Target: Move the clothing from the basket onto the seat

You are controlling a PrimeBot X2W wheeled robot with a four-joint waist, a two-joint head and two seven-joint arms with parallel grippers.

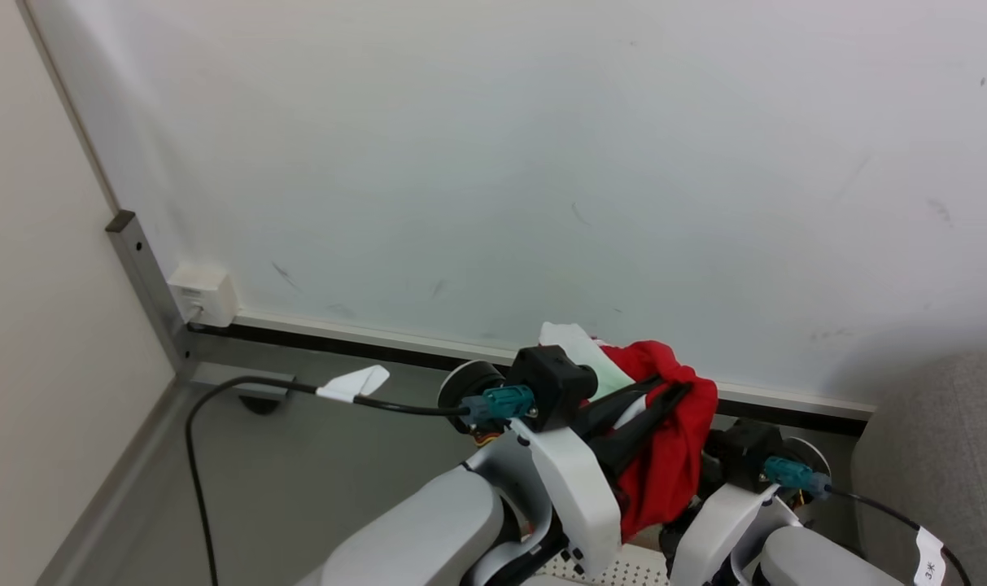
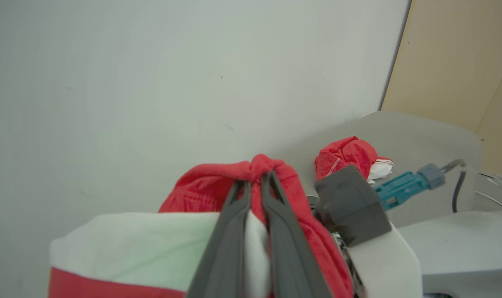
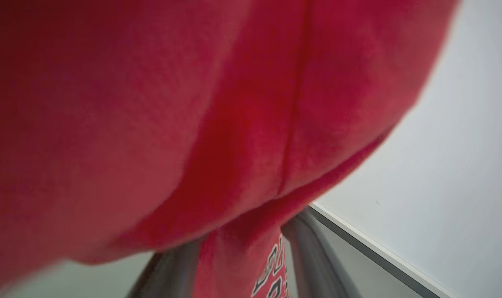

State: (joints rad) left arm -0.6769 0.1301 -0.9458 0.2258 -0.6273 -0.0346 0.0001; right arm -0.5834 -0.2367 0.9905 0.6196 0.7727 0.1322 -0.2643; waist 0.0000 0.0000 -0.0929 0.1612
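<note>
My left gripper (image 1: 679, 389) is raised in front of the wall and shut on a bunch of the red clothing (image 1: 668, 464), which hangs down from its dark fingers. In the left wrist view the two fingers pinch a red fold at the tips of the left gripper (image 2: 257, 177), with a white part (image 2: 143, 244) draped below. Another red garment (image 2: 345, 154) lies on the grey seat (image 2: 424, 132). My right gripper (image 3: 242, 248) sits under the hanging cloth, its fingers (image 3: 313, 256) apart with a lettered red strip between them. A perforated piece of the basket (image 1: 615, 570) shows at the bottom.
A pale wall with a dark baseboard (image 1: 363, 340) stands close ahead. A black cable (image 1: 196, 456) runs across the grey floor at the left. The seat's grey arm (image 1: 941, 456) is at the right, and a metal post (image 1: 147, 281) stands in the corner.
</note>
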